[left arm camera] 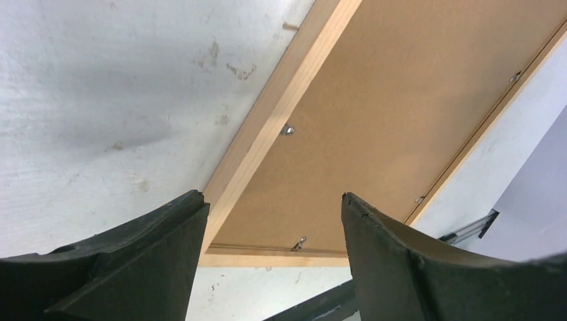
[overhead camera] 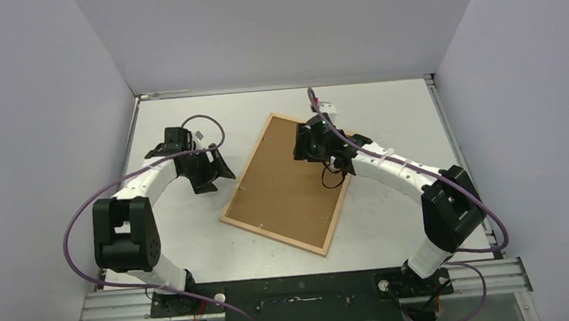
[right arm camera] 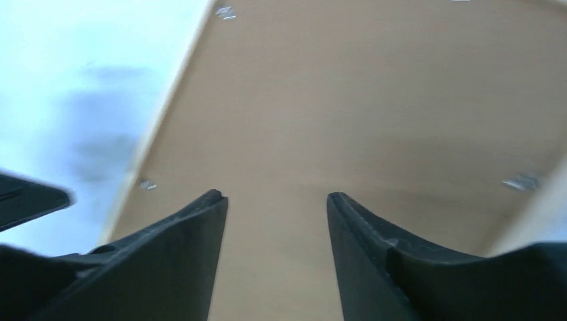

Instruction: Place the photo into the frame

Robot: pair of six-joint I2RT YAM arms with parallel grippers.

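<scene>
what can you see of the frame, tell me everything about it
The frame is a thin pale-wood rectangle lying flat, back up, diagonally on the white table. A brown backing board fills it, with small metal tabs along the inner edge. The open right gripper hangs over its far end; the open left gripper is off its left side, apart.

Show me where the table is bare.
Bare table: the far strip behind the frame, the patch between the left arm and the frame's near-left edge, and the far-right corner beyond the right arm. Crowded: the centre, left gripper beside the frame, right gripper above it.
</scene>
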